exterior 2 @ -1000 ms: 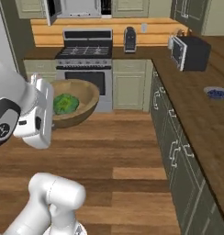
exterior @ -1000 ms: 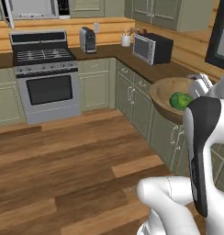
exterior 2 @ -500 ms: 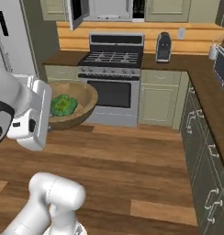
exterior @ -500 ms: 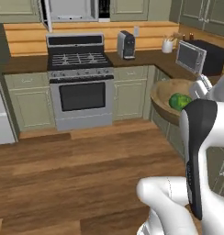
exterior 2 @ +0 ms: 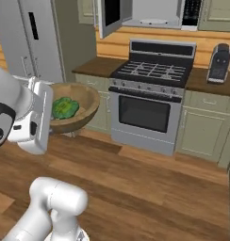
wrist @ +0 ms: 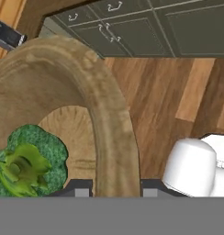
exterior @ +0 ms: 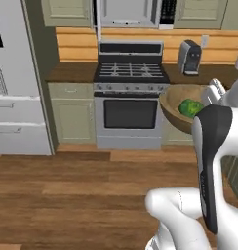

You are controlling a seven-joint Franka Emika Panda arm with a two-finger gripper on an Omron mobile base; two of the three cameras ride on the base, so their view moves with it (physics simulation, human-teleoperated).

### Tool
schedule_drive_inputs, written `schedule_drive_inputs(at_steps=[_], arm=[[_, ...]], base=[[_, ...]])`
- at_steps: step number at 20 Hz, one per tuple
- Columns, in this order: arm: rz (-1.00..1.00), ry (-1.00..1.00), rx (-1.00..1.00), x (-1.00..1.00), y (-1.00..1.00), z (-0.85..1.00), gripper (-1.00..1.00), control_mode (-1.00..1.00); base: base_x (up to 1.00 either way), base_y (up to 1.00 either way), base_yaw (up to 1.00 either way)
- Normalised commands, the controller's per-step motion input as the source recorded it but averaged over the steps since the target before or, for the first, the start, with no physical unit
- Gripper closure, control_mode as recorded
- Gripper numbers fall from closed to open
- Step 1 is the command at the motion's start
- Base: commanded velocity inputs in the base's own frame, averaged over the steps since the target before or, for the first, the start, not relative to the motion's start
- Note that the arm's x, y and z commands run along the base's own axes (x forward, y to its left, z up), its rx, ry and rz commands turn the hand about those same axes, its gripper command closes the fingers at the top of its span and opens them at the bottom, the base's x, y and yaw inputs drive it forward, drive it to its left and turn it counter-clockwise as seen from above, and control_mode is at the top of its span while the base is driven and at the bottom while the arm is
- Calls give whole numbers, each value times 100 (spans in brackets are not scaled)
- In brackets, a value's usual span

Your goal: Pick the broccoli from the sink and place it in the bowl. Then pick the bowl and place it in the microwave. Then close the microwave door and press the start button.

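My gripper (wrist: 116,189) is shut on the rim of the brown wooden bowl (wrist: 109,119), one dark fingertip on each side of the wall. The bowl (exterior: 177,110) hangs level in the air in front of the stove, and the green broccoli (exterior: 190,107) lies inside it. In the right base view the bowl (exterior 2: 84,101) with the broccoli (exterior 2: 65,107) sits just beyond my hand. Above the stove, the microwave (exterior 2: 150,12) shows its pale interior and white turntable. The microwave door (exterior 2: 109,18) is swung open to the left. The sink is out of view.
A steel stove (exterior: 130,105) with a black oven window stands straight ahead. A tall fridge (exterior: 16,78) is at the left. A dark coffee machine (exterior: 190,56) sits on the counter right of the stove. Wood floor (exterior: 67,190) lies between me and the cabinets.
The whole scene has slid to the right in both base views, so the base has turned left. The stove now faces me and the fridge has come into view. The bowl stays in my grip.
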Motion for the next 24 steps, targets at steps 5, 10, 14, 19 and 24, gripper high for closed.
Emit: schedule_drive_inputs(at_steps=[5,10,14,19,24], arm=[[0,0,0,0,0,0,100,100],[0,0,0,0,0,0,100,100],[0,0,0,0,0,0,100,100],[0,0,0,0,0,0,100,100],[0,0,0,0,0,0,100,100]], base=[[100,-26,34],[100,-93,22],[100,-54,17],[100,-25,12],[97,-54,20]])
